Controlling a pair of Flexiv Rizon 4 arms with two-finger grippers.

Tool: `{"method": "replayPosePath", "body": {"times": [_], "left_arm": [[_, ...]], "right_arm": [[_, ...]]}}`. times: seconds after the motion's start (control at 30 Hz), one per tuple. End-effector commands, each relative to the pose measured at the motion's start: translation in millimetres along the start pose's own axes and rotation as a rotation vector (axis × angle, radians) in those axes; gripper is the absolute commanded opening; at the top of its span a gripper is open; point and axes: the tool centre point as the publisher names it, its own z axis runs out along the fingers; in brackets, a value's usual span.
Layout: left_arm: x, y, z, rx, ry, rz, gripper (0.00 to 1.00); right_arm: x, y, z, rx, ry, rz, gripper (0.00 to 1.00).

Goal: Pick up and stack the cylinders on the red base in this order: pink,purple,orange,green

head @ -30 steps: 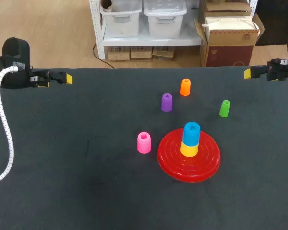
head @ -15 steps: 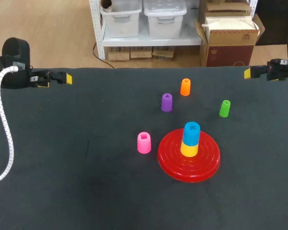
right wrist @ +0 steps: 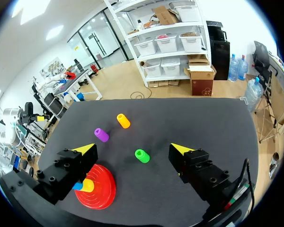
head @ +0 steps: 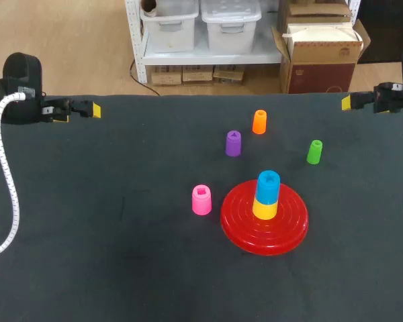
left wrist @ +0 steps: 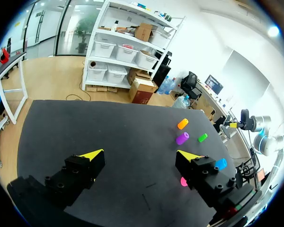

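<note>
Right wrist view: you have right gripper point(right wrist: 132, 147) spread, empty; green cylinder point(right wrist: 142, 155) ahead between its fingers, base point(right wrist: 102, 190) beside one. Left gripper point(left wrist: 140, 153) spread, empty; purple cylinder point(left wrist: 182, 138) ahead.

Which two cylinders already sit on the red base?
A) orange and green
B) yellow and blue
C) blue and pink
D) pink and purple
B: the red base carries a yellow cylinder with a blue cylinder on top of it.
</note>
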Motion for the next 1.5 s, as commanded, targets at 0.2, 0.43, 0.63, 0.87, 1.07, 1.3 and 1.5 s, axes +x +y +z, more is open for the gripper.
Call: {"method": "replayPosePath", "body": {"times": [0.2,0.43,0.63,0.87,1.07,1.3,1.5], "left_arm": [[-1.3,-1.7,0.7,-0.010,0.007,-0.001,1.00],[-6.5,-8.4,0.1,0.147,-0.041,0.263,1.00],[0.0,-34.2,-14.6,0.513,0.043,0.581,1.00],[20.3,-62.2,-27.1,0.769,0.166,0.884,1.00],[18.4,-70.9,-29.9,0.815,0.191,1.027,1.00],[24.4,-71.3,-32.8,0.862,0.227,1.084,1.00],[26.0,-67.0,-28.7,0.843,0.237,1.119,1.00]], "right_arm": [[0.2,-0.3,0.4,-0.001,0.000,-0.001,1.00],[0.2,-0.3,0.4,-0.001,0.000,-0.001,1.00],[0.2,-0.3,0.4,-0.001,0.000,-0.001,1.00],[0.2,-0.3,0.4,-0.001,0.000,-0.001,1.00],[0.2,-0.3,0.4,-0.001,0.000,-0.001,1.00],[0.2,-0.3,0.4,-0.001,0.000,-0.001,1.00],[0.2,-0.3,0.4,-0.001,0.000,-0.001,1.00]]}}
